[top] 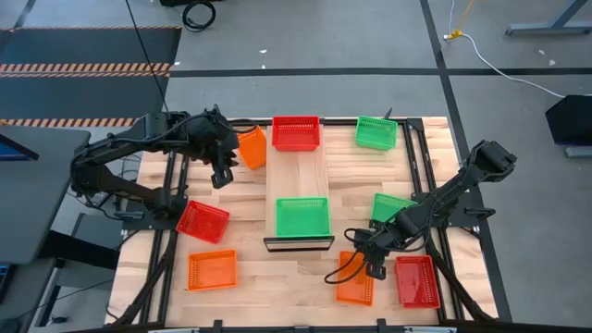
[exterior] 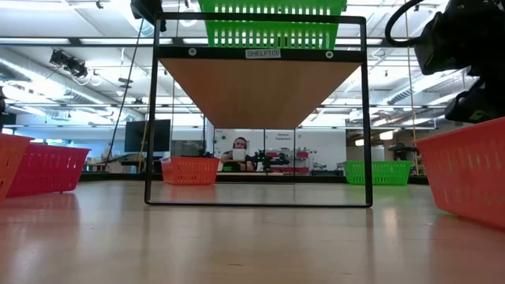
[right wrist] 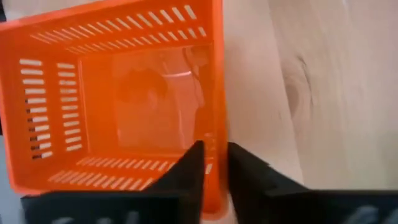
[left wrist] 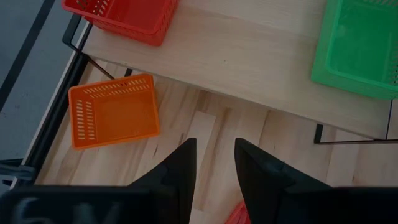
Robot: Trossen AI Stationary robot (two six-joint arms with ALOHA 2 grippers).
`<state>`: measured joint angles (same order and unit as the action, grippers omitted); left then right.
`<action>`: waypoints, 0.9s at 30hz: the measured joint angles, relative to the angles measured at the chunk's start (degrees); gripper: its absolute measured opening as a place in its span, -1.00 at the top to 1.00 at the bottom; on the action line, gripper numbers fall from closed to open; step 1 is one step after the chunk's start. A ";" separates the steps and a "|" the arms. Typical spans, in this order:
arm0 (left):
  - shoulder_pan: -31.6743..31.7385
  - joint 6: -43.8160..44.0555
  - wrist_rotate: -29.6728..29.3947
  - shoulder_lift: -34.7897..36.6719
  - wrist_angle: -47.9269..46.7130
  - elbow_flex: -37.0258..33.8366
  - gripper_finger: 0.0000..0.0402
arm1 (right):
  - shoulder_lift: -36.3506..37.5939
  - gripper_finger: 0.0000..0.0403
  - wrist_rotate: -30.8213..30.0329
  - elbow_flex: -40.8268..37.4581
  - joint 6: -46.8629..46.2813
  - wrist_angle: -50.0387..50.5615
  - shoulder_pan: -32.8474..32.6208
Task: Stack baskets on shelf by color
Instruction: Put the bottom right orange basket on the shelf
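Right wrist view: right hand (right wrist: 214, 163) narrow, pinching orange basket (right wrist: 118, 106) wall between its fingers.

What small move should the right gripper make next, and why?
Probably lift. The right gripper has its fingers on either side of one wall of the orange basket, which still sits on the table, not on the shelf.

A grey concrete floor (top: 370, 37) fills the top of the overhead view, with orange-and-black striped hazard tape (top: 83, 67) at upper left and a white cable (top: 499, 57) at upper right. At table level, long ceiling strip lights (exterior: 79, 67) glow above a seated person (exterior: 239, 154) at centre.
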<state>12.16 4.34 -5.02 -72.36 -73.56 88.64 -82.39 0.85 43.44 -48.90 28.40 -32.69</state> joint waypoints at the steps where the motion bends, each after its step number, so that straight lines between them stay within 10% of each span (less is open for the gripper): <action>1: 0.00 0.00 0.00 0.00 0.00 0.00 0.42 | 0.00 0.79 0.30 0.01 0.47 -0.07 0.01; 17: 0.00 -0.41 -0.02 0.00 0.00 0.00 0.42 | 7.71 0.92 13.68 0.68 -0.68 2.15 0.00; 27: 0.00 -0.43 -0.02 0.00 0.51 0.00 0.42 | 22.87 0.93 5.56 12.06 -1.51 9.97 2.77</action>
<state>12.16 3.91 -5.04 -72.36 -73.04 88.64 -59.52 6.41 55.50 -50.41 38.37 -29.92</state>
